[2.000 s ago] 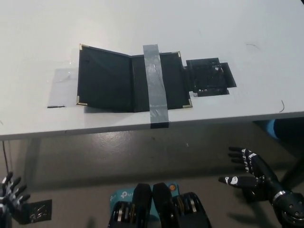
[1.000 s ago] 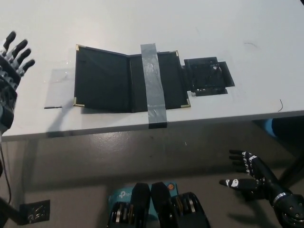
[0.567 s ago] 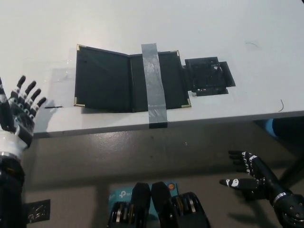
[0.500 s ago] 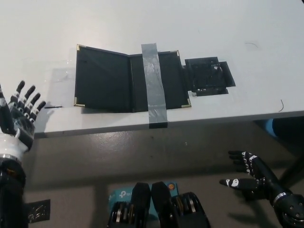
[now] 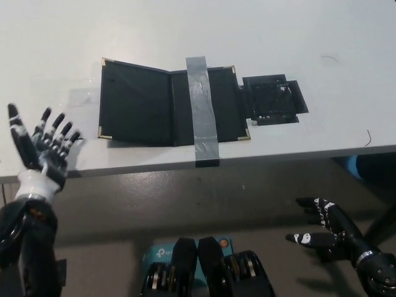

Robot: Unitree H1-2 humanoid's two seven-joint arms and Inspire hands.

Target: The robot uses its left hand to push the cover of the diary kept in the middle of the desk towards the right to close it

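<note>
The black diary (image 5: 170,102) lies open in the middle of the white desk (image 5: 198,31), its left cover (image 5: 133,100) slightly raised, with gold corner caps. A grey tape strip (image 5: 201,105) runs over its right half and down past the desk's front edge. My left hand (image 5: 44,147) hangs open, palm up, fingers spread, over the desk's front left edge, well to the left of the cover and apart from it. My black right hand (image 5: 322,228) rests open below the desk at the lower right.
A black taped patch (image 5: 273,99) lies on the desk just right of the diary. Clear tape (image 5: 80,99) marks the surface left of the cover. The desk's front edge (image 5: 247,158) runs across the middle; floor lies below it.
My left hand rose from below the desk to the far left, dropped back toward the front edge, and now sits a little further right and nearer the cover. The diary has not moved.
</note>
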